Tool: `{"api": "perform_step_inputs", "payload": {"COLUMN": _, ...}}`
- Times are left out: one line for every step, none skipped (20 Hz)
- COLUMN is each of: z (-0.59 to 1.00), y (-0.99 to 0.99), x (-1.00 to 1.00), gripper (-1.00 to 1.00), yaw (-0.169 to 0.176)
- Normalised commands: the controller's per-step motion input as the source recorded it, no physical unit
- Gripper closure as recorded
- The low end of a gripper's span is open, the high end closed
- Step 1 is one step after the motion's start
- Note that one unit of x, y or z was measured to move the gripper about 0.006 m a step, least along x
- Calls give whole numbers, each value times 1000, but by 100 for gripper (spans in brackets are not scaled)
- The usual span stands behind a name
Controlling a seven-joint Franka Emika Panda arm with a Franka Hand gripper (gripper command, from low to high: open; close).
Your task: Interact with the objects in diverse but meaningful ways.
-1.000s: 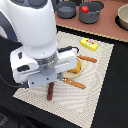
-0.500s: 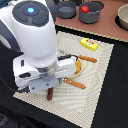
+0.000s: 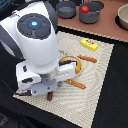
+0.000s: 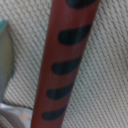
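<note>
With the brown sausage lying on the woven placemat beside the tan plate and the tool's jaws partly open, a blind, off-centre pinch could roll it away.

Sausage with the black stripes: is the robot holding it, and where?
No. The brown sausage lies on the woven mat, right under the wrist camera, and the gripper is partly open, so no hold shows.
</note>
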Motion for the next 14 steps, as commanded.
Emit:
{"api": "perform_step_inputs", "payload": {"z": -251, "y": -137, "x": 180, "gripper": 100, "yaw": 0}}
{"api": "perform_step_inputs", "payload": {"z": -246, "y": -149, "x": 180, "gripper": 100, "yaw": 0}}
{"api": "perform_step_inputs", "payload": {"z": -223, "y": -163, "x": 166, "gripper": 100, "yaw": 0}}
{"api": "perform_step_inputs", "payload": {"z": -203, "y": -134, "x": 177, "gripper": 100, "yaw": 0}}
{"api": "perform_step_inputs", "payload": {"z": -171, "y": -120, "x": 186, "gripper": 100, "yaw": 0}}
{"api": "perform_step_inputs", "payload": {"z": -149, "y": -131, "x": 183, "gripper": 100, "yaw": 0}}
{"api": "perform_step_inputs", "payload": {"z": -106, "y": -137, "x": 180, "gripper": 100, "yaw": 0}}
{"api": "perform_step_inputs", "payload": {"z": -86, "y": -137, "x": 120, "gripper": 100, "yaw": 0}}
{"api": "perform_step_inputs", "payload": {"z": -3, "y": -129, "x": 54, "gripper": 100, "yaw": 0}}
{"api": "perform_step_inputs", "payload": {"z": 0, "y": -103, "x": 57, "gripper": 100, "yaw": 1}}
{"api": "perform_step_inputs", "payload": {"z": 0, "y": -40, "x": 0, "gripper": 100, "yaw": 2}}
{"api": "perform_step_inputs", "payload": {"z": 0, "y": -29, "x": 0, "gripper": 100, "yaw": 16}}
{"api": "perform_step_inputs", "payload": {"z": 0, "y": -51, "x": 0, "gripper": 100, "yaw": 0}}
{"api": "perform_step_inputs", "payload": {"z": -9, "y": -51, "x": 0, "gripper": 100, "yaw": 0}}
